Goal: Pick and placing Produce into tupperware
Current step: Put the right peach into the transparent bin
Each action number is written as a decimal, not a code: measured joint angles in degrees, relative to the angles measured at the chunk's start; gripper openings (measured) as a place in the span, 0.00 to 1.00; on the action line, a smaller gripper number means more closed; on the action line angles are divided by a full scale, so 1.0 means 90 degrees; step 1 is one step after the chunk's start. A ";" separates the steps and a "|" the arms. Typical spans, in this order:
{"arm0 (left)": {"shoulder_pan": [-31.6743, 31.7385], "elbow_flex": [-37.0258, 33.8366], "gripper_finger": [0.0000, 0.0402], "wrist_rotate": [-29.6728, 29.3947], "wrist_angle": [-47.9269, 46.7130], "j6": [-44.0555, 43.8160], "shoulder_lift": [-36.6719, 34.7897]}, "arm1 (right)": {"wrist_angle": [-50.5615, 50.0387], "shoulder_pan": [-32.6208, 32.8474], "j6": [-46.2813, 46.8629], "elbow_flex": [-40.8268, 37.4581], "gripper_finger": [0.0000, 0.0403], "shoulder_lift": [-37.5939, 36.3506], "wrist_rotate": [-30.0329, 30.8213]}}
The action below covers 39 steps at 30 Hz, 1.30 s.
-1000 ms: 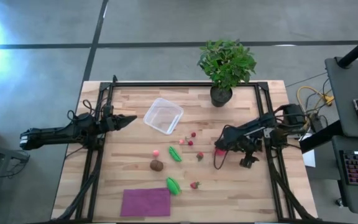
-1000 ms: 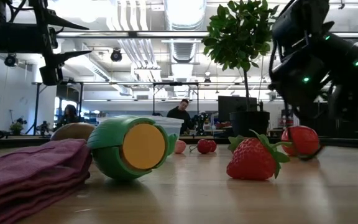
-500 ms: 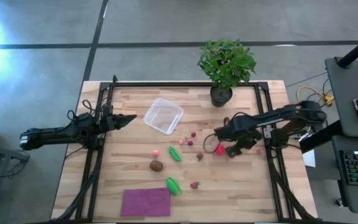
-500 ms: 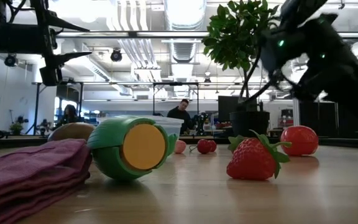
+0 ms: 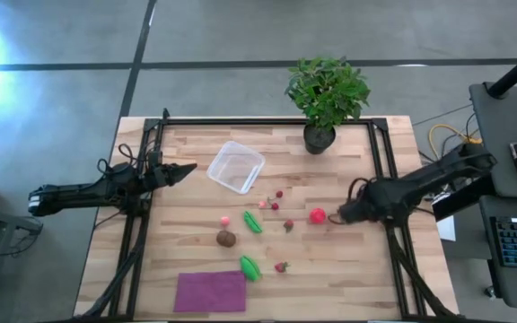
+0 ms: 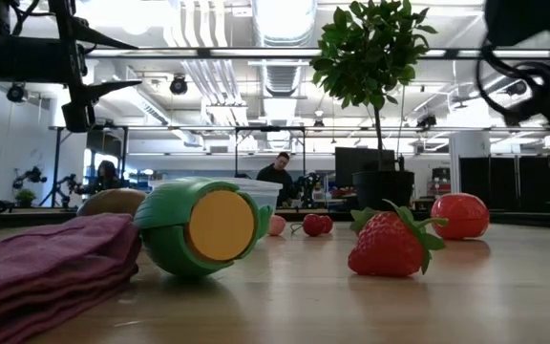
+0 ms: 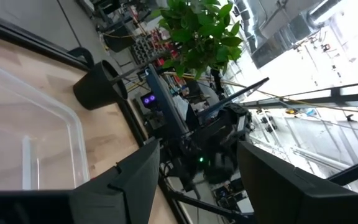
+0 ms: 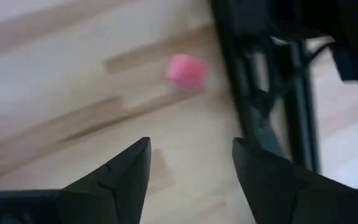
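The clear tupperware [image 5: 236,167] stands on the table's far left part and also shows at the left side of the left wrist view [image 7: 30,124]. The red ball [image 5: 317,215] [image 6: 460,215] rests on the wood. Two green pieces [image 5: 253,222] [image 5: 250,267], a brown oval [image 5: 226,238], a pink bit [image 5: 225,220] and small red bits [image 5: 275,206] lie mid-table. My right gripper [image 5: 343,215] [image 8: 190,144] is open, raised, just right of the ball and touching nothing. A blurred pink-red piece [image 8: 185,70] lies beyond its fingers. My left gripper [image 5: 185,169] [image 7: 199,146] waits open, left of the tupperware.
A potted plant [image 5: 328,94] stands at the far edge. A purple cloth [image 5: 210,291] lies at the near edge, beside a toy strawberry [image 5: 281,266] [image 6: 390,244]. Black frame rails [image 5: 382,170] run along both table sides. People sit in the room behind.
My right gripper, which stood raised beside the red ball on the table a second ago, has drawn back toward the table's right edge. The ball has stayed where it was. The left arm has kept still.
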 joint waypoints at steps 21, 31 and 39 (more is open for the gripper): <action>0.0000 0.0002 0.50 -0.0085 0.0155 0.0009 -0.0010 | 0.0371 -0.0344 0.0898 -0.0160 0.54 0.2041 0.0287; 0.0000 0.0002 0.50 -0.0078 0.0311 0.0002 -0.0113 | 0.0606 -0.0655 0.1011 -0.0483 0.54 0.2556 0.0301; -0.0002 0.0002 0.50 -0.0078 0.0291 0.0012 -0.0121 | 0.0841 -0.0658 0.1025 -0.0508 0.54 0.2701 0.0287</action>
